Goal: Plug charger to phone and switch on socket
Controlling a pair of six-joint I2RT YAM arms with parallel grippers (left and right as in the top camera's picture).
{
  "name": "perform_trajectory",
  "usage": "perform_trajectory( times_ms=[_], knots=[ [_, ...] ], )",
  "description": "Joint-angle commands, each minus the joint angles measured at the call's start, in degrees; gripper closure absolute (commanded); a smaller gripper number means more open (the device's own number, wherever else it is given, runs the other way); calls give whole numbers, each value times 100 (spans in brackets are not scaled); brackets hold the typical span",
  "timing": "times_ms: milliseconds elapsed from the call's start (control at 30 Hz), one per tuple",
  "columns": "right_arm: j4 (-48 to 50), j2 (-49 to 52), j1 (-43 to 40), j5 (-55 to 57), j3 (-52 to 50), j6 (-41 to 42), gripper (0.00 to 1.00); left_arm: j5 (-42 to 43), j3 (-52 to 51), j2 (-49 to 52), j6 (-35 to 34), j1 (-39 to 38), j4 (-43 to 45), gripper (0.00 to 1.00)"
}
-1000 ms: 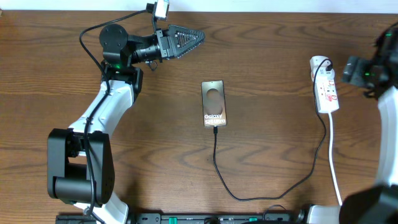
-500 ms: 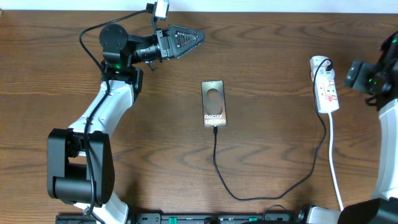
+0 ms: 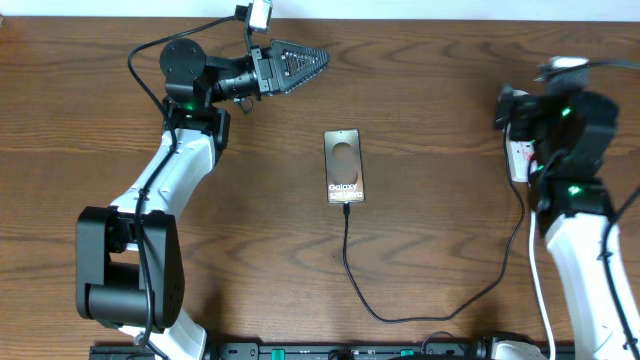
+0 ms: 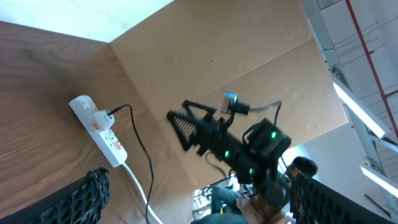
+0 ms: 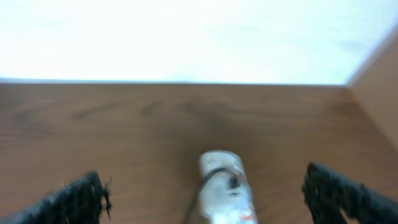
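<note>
The phone (image 3: 344, 165) lies flat and face up near the middle of the table (image 3: 450, 80). The thin black charger (image 3: 345, 240) meets its lower edge. From above the tip appears seated in the port, though the joint is too small to confirm. From there the cable loops toward the table's near edge and climbs back to the socket (image 3: 522, 158), which lies near the right end of the table's far side. That slack lets the phone sit undisturbed while the strip is worked.

So the plugging step looks finished, and the switch is what remains. This would explain why the right hand (image 5: 205, 180) is moving quickly over the far end of the socket. Its wrist view shows the rounded end of the strip, with the black plug's lead, between two fingers spread wide with nothing in them. A switch needs a press rather than a grip. Bringing one fingertip down on the red-marked rocker seems the likely next demand, and a miss could nudge the light strip sideways.

The left hand (image 3: 305, 58) is parked high at the table's far left, well away from the phone. It points across toward the right arm. Its fingers (image 4: 87, 199) are released and empty, and it appears to have no part in this step.
</note>
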Motion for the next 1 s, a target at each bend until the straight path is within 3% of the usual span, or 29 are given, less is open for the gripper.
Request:
perform_trajectory(
  times_ms=[0,300,567,833,967],
  knots=[
    [120,-197,256,-710,-496,-256,1,-28,66,-90,42,20,37,7],
    [26,-557,525,-1403,-2094,-254,1,-26,66,-90,42,20,37,7],
    [52,-1110,522,-1342,-3462,-214,1,-28,66,-90,39,20,37,7],
    [1377,-1891,525,-1381,-5066,345,1,-28,66,-90,39,20,37,7],
    [1029,-2201,531,-1381,-5169,492,1,-28,66,-90,42,20,37,7]
  ],
)
